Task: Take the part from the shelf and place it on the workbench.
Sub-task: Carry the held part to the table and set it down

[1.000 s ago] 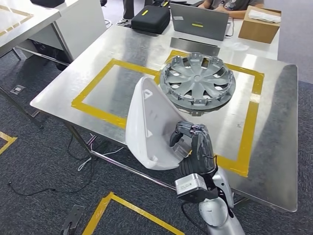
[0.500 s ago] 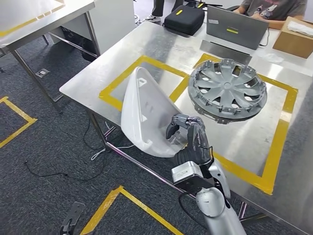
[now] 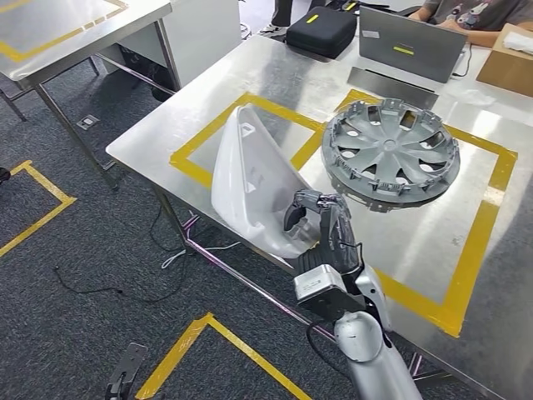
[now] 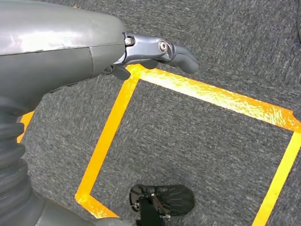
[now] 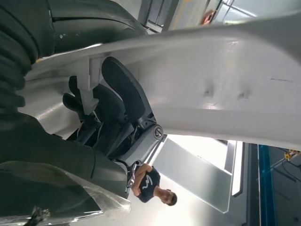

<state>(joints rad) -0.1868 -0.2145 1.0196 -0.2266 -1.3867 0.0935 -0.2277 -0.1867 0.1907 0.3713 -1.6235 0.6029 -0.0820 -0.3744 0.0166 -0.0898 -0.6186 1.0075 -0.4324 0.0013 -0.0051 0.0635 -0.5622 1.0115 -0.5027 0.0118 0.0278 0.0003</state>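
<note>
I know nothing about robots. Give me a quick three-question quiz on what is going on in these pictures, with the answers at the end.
1. True or false: the right hand holds the white part.
2. What lies inside the yellow tape on the workbench? A) a hubcap B) a laptop C) a cardboard box
3. Fill in: the left hand hangs over the grey ____.

Key
1. True; its fingers grip the part's lower edge.
2. A, the grey hubcap.
3. Carpet, marked with yellow tape.
</note>
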